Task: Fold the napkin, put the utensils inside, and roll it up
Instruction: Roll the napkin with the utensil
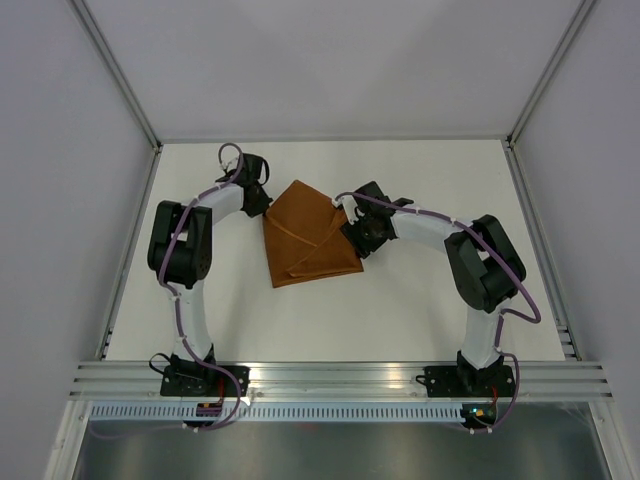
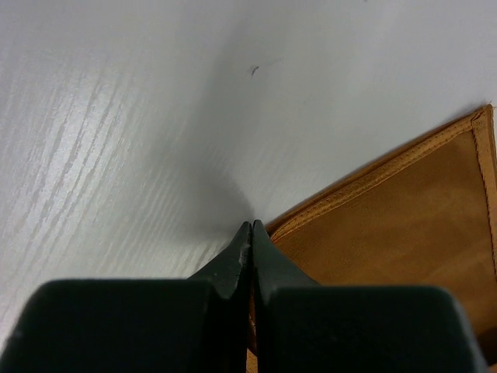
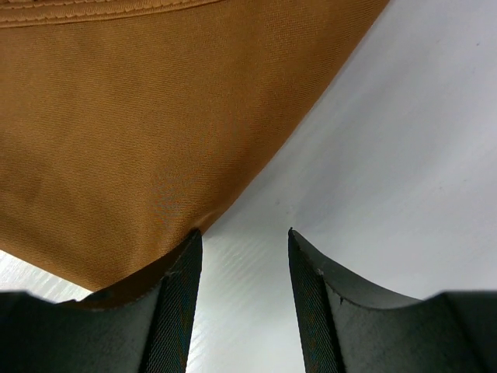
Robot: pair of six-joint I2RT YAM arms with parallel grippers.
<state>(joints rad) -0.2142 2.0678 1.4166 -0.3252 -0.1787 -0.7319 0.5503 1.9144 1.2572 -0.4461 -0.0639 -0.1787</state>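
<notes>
Right gripper [image 3: 242, 233] fingers fill the bottom of the wrist view. They are spread apart with only bare table [image 3: 404, 155] between them. One finger [image 3: 180, 295] sits at the lower edge of the napkin [image 3: 155, 132], apparently touching its fold, with nothing pinched. Left gripper [image 2: 251, 230] has its fingers pressed together at the hem on the napkin's opposite side. A sliver of orange shows low between them, but whether cloth is caught cannot be confirmed.

Napkin lies on the table between the two grippers, partly folded, its layers overlapping unevenly.

Step in hand, as judged: the fold. To do it well, the right gripper should take the free edge fully between its fingers before closing. It should then carry the edge across low and lay hem on hem. The left should pin its side so the sheet does not slide. The matte fabric will likely slip or spring back.

Surroundings: arm bases and an aluminium rail [image 1: 340, 378] lie on the near side of the napkin, with white enclosure walls beyond it. No utensils appear in any view. Obstruction: each forearm leans in at a flank of the napkin, crowding the fold path.
</notes>
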